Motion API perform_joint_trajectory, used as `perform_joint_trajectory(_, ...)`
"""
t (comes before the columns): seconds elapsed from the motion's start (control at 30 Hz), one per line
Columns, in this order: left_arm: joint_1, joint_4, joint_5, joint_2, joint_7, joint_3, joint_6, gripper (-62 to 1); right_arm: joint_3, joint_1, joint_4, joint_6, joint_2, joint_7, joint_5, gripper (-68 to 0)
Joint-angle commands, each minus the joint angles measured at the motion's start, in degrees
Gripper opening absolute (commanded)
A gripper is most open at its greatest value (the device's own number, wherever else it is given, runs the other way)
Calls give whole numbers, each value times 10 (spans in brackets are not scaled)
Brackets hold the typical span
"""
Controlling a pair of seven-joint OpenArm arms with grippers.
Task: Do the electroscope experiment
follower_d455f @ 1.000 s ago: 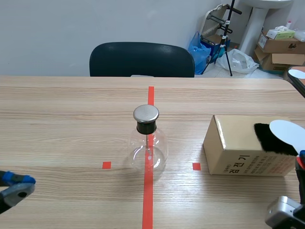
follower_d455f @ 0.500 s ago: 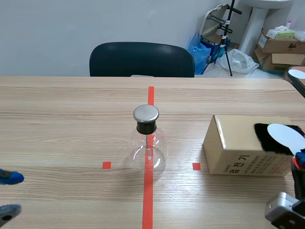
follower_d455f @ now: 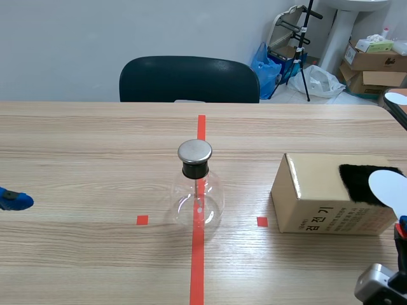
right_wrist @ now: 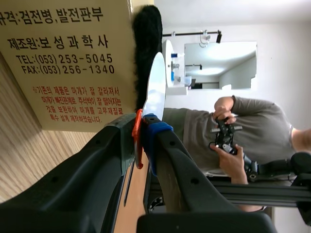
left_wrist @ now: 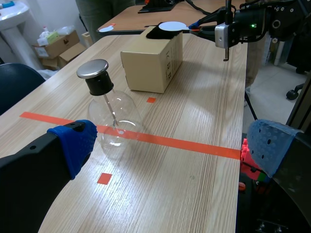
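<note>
Left tool [left_wrist: 170, 145] wide, barely inside scene view; right tool [right_wrist: 144, 127] clamps white disc [right_wrist: 155, 87], partly cropped.

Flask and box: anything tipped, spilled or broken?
Nothing stands out. The flask stands upright on the tape line, cap on, no spill. The box sits flat beside it, black fur on top. The right gripper holds the disc.
</note>
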Motion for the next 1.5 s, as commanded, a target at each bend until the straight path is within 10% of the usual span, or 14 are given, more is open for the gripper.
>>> perform_joint_trajectory(0.0,-2,3,-8,3,-8,-2,-1,14,2,0,7,-33,8,27,-7,-665)
perform_joint_trajectory(0.1,-2,3,-8,3,-8,-2,-1,14,1,0,7,-33,7,65,-11,-665)
perform_joint_trajectory(0.27,-1,3,-8,2,-2,-2,-1,14,0,0,7,-33,8,-47,-30,-667)
perform_joint_trajectory(0.43,-1,3,-8,-1,-1,-2,-1,14,0,2,7,-30,16,78,-37,-667)
perform_joint_trajectory(0.6,0,3,-8,-5,0,-2,-1,14,0,0,7,-33,16,-54,-43,-667)
perform_joint_trajectory(0.73,7,4,-45,-16,-4,-2,-1,14,0,7,7,-28,19,68,-62,-667)
perform_joint_trajectory(0.87,9,3,-55,-22,-4,-2,-1,14,1,5,6,-33,15,-50,-46,-667)
perform_joint_trajectory(1.0,9,4,-56,-23,-8,-2,-1,14,0,8,4,-30,20,68,-52,-667)
perform_joint_trajectory(1.13,9,4,-77,-25,-8,-2,-1,14,0,9,3,-33,12,-79,-47,-667)
perform_joint_trajectory(1.3,8,9,-79,-26,-8,-2,-1,14,0,16,-2,-9,15,56,-61,-667)
perform_joint_trajectory(1.47,8,9,-79,-26,-8,-2,-1,14,0,8,-2,-33,19,-15,-61,-667)
